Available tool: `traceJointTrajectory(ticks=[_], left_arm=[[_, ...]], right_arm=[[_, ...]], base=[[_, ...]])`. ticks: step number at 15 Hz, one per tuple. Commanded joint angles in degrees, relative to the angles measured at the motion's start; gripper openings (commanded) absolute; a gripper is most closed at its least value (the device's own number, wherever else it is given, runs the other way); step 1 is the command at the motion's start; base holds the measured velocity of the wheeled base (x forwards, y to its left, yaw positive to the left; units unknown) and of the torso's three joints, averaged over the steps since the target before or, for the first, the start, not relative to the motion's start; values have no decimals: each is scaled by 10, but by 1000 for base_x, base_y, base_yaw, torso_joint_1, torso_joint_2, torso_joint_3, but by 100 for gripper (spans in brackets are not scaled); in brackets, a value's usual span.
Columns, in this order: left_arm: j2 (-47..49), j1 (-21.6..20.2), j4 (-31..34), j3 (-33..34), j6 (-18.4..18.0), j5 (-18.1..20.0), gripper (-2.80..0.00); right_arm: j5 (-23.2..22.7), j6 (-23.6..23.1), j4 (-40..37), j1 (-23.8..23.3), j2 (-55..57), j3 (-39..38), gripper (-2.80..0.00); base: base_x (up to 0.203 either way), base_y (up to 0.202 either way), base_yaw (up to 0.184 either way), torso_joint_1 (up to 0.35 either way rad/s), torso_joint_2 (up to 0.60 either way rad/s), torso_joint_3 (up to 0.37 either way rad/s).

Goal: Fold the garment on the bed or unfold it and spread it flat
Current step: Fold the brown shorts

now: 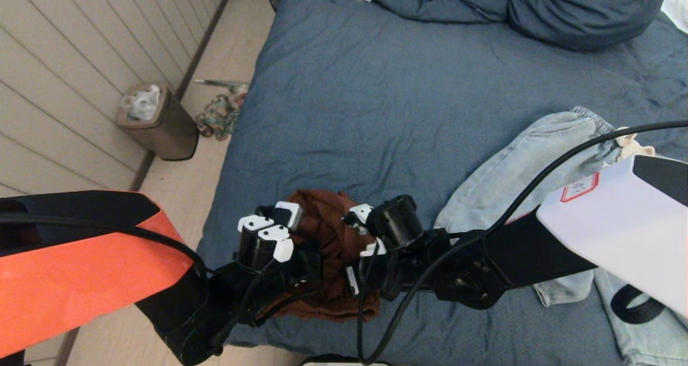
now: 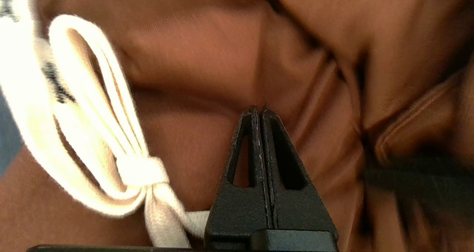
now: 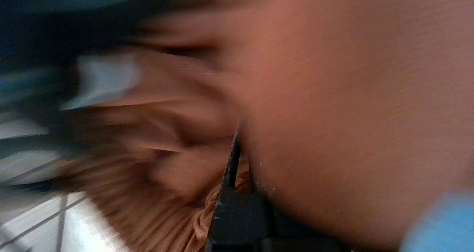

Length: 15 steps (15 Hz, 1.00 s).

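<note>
only blurred black print marks the drawstring (image 2: 74,107)

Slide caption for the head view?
Both end effectors, left and right, shut on a bunched brown garment at the blue bed's near edge.

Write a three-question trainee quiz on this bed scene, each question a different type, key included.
1. True or false: the left gripper has its fingers pressed together.
2. Which garment are both grippers at? A) light-blue jeans B) rust-brown garment C) striped top
3. Fill in: beside the bed, by the wall, stands a small ____.

Key: 1 true. 2 B; the right gripper is also against brown cloth, while the jeans lie apart toward the robot's right. 3 bin.
</note>
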<state>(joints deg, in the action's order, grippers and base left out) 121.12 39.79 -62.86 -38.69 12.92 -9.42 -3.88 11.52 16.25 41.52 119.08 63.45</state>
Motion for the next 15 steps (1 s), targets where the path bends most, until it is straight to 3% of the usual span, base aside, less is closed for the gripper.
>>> traceJointTrajectory(ticks=[1, 6, 15], left_arm=[[-10, 10, -13, 13, 0, -13, -280], [-20, 8, -17, 13, 0, -18, -280], [-144, -43, -4, 16, -3, -18, -280]], right_arm=[[-2, -4, 16, -40, -14, -56, -280], [-3, -14, 113, -58, -44, -164, -280], [-9, -13, 119, -55, -136, -161, -280]], base=[[0, 0, 0, 0, 0, 0], [0, 0, 0, 0, 0, 0], [0, 0, 0, 0, 0, 0]])
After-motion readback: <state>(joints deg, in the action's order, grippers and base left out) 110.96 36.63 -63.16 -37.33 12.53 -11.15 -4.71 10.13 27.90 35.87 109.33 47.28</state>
